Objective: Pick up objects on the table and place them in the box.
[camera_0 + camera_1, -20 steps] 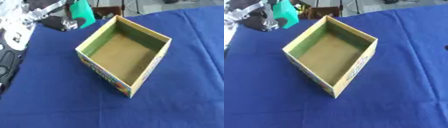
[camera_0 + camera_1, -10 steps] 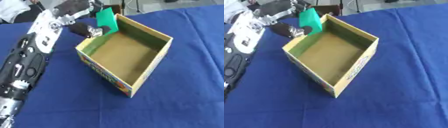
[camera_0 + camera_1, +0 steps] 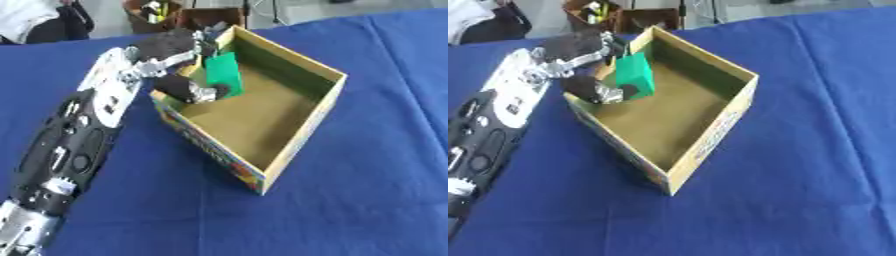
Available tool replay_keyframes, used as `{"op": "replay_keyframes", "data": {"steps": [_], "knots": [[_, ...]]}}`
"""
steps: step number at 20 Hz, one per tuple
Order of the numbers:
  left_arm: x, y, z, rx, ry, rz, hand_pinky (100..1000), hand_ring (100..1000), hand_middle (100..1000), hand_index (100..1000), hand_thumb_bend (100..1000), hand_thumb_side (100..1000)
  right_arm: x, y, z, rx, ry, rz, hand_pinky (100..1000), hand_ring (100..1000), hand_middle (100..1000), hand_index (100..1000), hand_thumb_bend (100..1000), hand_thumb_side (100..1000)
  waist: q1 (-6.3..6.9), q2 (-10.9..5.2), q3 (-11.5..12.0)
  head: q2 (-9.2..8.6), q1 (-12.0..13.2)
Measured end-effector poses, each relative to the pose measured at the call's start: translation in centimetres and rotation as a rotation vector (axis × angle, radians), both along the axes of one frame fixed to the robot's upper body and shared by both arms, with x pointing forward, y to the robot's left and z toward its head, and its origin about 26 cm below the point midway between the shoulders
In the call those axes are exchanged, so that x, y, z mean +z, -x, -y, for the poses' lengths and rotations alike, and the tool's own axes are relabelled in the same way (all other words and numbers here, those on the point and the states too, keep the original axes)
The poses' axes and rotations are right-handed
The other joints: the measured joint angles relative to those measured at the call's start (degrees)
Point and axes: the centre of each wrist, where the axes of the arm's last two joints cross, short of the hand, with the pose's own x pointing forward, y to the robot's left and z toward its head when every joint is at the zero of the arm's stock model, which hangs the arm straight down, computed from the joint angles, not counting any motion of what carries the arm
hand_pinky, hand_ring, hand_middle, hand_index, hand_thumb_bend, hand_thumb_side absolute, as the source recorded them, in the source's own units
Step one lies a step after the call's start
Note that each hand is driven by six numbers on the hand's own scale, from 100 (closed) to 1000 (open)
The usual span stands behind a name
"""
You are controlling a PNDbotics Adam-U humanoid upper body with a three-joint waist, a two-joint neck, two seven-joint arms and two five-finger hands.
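An open cardboard box (image 3: 297,135) with a brown floor and colourful printed sides stands on the blue table. My left hand (image 3: 179,67) reaches over the box's left wall, fingers and thumb curled round a green block (image 3: 223,74). The block hangs inside the box, near its left corner and above the floor. The left forearm (image 3: 83,135) runs from the lower left up to the box. My right hand shows in neither view.
Blue cloth (image 3: 367,200) covers the table around the box. Beyond the table's far edge stands a brown container (image 3: 162,12) with small items. Something white (image 3: 26,17) lies at the top left corner.
My left hand has carried the green block from outside the box's left corner over the wall to inside the box. The arm reaches further in.
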Motion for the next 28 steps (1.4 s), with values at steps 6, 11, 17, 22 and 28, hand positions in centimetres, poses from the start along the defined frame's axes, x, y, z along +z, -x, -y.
{"op": "replay_keyframes", "data": {"steps": [6, 11, 17, 22, 28], "knots": [[-1.3, -0.6, -0.3, 0.013, 0.0, -0.047, 486, 562, 535, 665, 160, 778, 0.2, -0.1, -0.1, 0.0, -0.009, 0.022, 949, 908, 707, 844, 100, 840, -0.01, 0.26, 0.0, -0.25, -0.1], [-1.2, -0.7, -0.3, -0.004, -0.005, -0.021, 563, 659, 658, 925, 525, 862, 0.3, -0.1, -0.1, 0.001, -0.01, 0.027, 949, 906, 705, 842, 100, 839, -0.01, 0.42, -0.1, -0.44, -0.1], [-1.1, -0.5, 0.0, -0.034, 0.007, 0.01, 568, 672, 686, 1000, 629, 914, 0.4, -0.1, -0.1, 0.001, -0.011, 0.028, 949, 905, 704, 841, 100, 837, 0.01, 0.46, -0.1, -0.44, -0.1], [-0.9, -0.5, 0.2, -0.067, 0.062, 0.038, 560, 660, 672, 978, 613, 913, 0.4, -0.1, -0.1, 0.0, -0.013, 0.03, 948, 904, 704, 841, 100, 835, 0.01, 0.46, -0.1, -0.45, -0.1], [-0.1, -0.1, 0.2, -0.091, 0.148, 0.08, 553, 631, 654, 902, 637, 918, 0.3, -0.1, -0.1, -0.004, -0.028, 0.035, 948, 904, 705, 841, 100, 837, -0.01, 0.38, 0.1, -0.44, -0.2]]}}
